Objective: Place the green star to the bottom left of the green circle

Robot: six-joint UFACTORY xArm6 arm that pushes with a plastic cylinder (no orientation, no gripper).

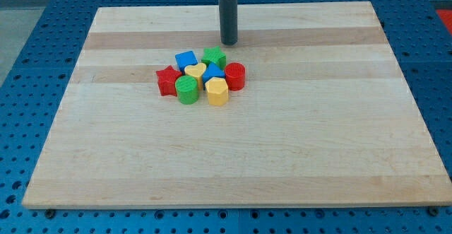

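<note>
We see my tip [229,43] bare, touching no block, on wooden board [233,156] just above cluster. Green star [214,57] at cluster's top, nearest tip. Green circle [187,90] at cluster's bottom, left of yellow hexagon [217,91]. Between them: blue cube [186,60], yellow heart [195,72], second blue block [214,72]. Red star [167,80] on left, red cylinder [235,75] on right.

Red star [167,80], perhaps yellow hexagon [217,92]

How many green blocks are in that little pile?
2. The green star sits at the cluster's top, nearest my tip; the green circle sits at its bottom left. None seems hidden.
</note>
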